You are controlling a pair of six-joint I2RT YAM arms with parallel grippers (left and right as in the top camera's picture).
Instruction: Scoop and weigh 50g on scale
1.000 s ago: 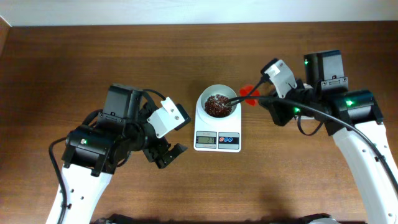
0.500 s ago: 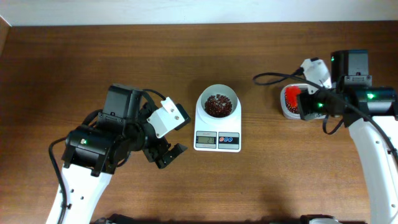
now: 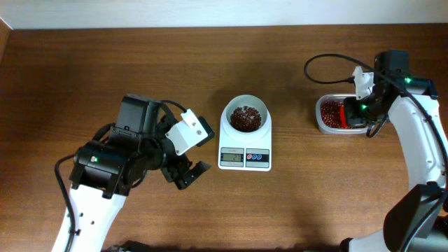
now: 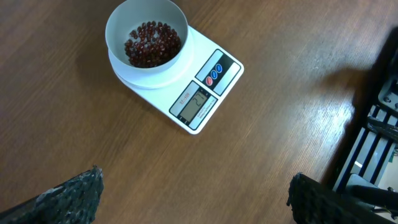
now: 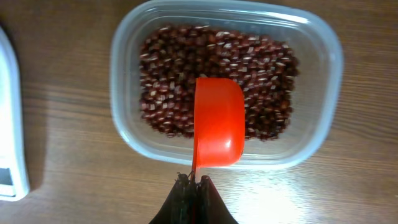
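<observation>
So, right gripper (image 5: 194,186): clenched on red plastic scoop (image 5: 219,121), seemingly empty.
Clear plastic bean tub (image 5: 317,118): dig shallow, lift level.
Left gripper (image 3: 189,176): released.

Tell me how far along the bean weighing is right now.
Done: some red beans lie in the bowl on the scale. In hand: the right gripper is shut on the red scoop, holding it over the clear tub of beans. The left gripper hangs open beside the scale, holding nothing. Left: more scooping probably; the display reads about 21.
</observation>
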